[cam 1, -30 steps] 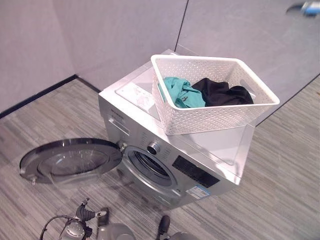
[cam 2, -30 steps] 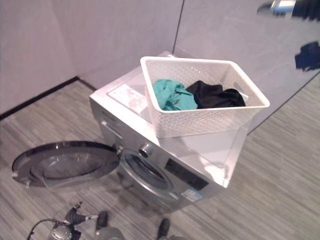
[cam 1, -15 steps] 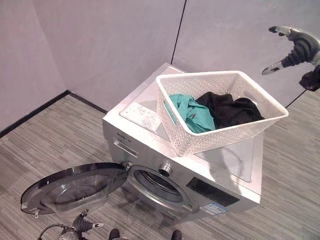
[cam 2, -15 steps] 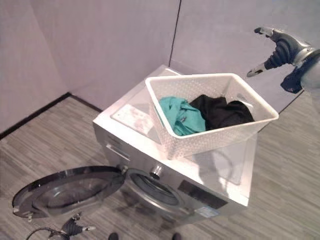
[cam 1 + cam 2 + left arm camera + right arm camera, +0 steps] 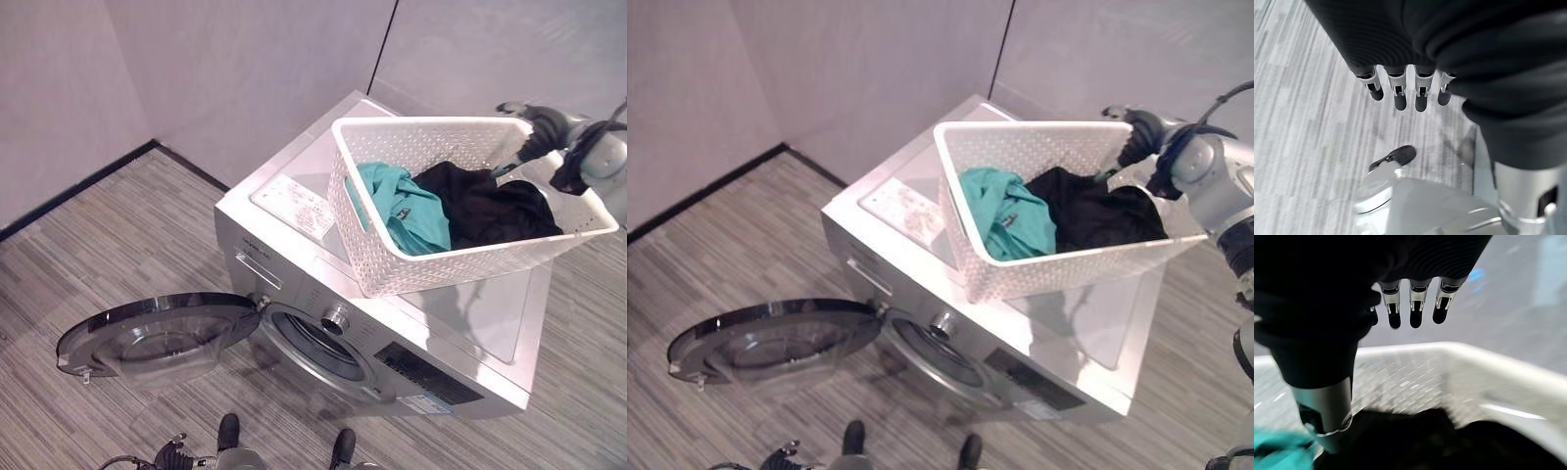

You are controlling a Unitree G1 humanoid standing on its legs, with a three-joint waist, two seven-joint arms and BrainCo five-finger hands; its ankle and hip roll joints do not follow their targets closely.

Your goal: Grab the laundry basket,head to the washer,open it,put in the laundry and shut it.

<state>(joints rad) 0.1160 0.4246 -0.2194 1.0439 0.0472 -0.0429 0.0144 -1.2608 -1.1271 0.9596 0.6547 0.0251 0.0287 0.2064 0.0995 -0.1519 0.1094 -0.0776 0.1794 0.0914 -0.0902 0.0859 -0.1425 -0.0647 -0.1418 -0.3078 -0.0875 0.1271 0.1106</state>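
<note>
White perforated plastic forms the laundry basket (image 5: pixel 460 257), a rectangular tub with a rolled rim and a slot handle in its end wall, which is set on the flat top of a silver front-loading washing machine (image 5: pixel 470 323) and overhangs the top's right-hand edge. Two garments are heaped inside it: a teal garment (image 5: pixel 404 209) against the left end and a black garment (image 5: pixel 485 203) filling the right half, the two touching in the middle. The washer's round door (image 5: pixel 157 333) is swung fully open to the left, standing upright above the grey striped floor (image 5: pixel 118 235), and the dark drum opening (image 5: pixel 313 343) is exposed beside a silver dial (a pale printed sheet (image 5: pixel 299 204) lies on the lid just left of the basket). The right hand (image 5: pixel 1136 132) is seen at the basket's far right corner, above the rim and over the black garment; in the right wrist view its fingers (image 5: pixel 1413 308) are held straight and slightly apart, with the thumb (image 5: pixel 1325 413) reaching down toward the dark cloth, and nothing is clasped. Whether the thumb actually touches the cloth cannot be told. The left hand (image 5: pixel 1405 83) is seen in the left wrist view, low over the floor, well apart from the basket, its fingers (image 5: pixel 1398 95) straight, close together and empty.
</note>
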